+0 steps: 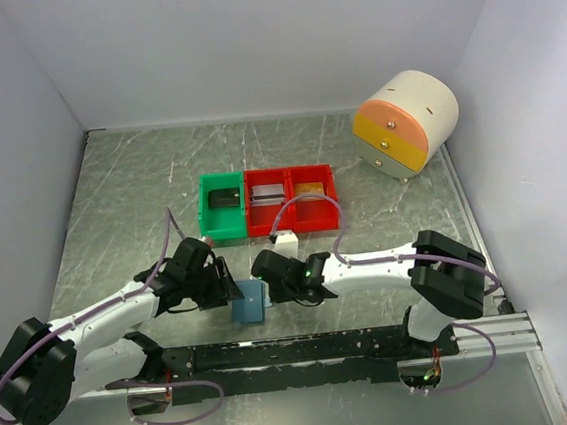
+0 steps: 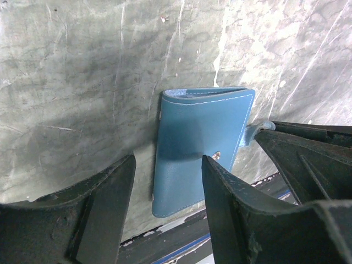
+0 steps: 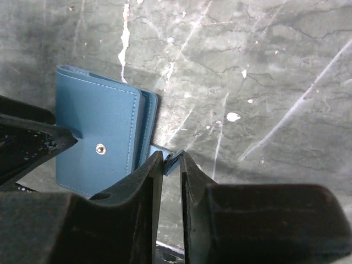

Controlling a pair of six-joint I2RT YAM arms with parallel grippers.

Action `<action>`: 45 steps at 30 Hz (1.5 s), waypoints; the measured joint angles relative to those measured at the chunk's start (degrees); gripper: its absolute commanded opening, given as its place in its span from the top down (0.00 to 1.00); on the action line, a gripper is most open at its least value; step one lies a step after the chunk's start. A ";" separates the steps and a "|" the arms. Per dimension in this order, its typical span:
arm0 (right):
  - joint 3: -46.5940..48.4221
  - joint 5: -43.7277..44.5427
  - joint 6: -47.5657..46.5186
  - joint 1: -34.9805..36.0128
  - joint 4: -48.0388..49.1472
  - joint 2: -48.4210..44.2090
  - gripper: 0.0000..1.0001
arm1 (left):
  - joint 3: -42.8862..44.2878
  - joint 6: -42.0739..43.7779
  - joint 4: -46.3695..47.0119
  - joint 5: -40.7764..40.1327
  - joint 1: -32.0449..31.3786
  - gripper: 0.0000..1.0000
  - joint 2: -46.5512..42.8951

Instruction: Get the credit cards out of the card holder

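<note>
One card holder lies before one green bin and two red bins.

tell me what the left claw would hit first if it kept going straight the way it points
Most likely the card holder, lying folded on the table right ahead of the open left claw; how far off is hard to judge.

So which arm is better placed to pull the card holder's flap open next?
Right: the right gripper pinches the strap tab of the closed card holder. The left gripper is open by its body, holding nothing.
</note>
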 measured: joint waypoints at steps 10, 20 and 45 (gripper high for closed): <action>-0.39 -0.13 0.96 0.00 -1.51 -0.81 0.75 | 0.15 0.90 0.07 0.04 0.00 0.35 0.00; -3.50 -1.81 2.54 0.00 -1.14 -2.10 0.74 | 0.15 1.14 0.02 0.02 0.00 0.36 -0.09; -3.93 -0.63 -0.74 -1.27 0.17 -10.84 0.98 | 0.42 0.87 -5.99 -5.46 0.00 0.17 -11.65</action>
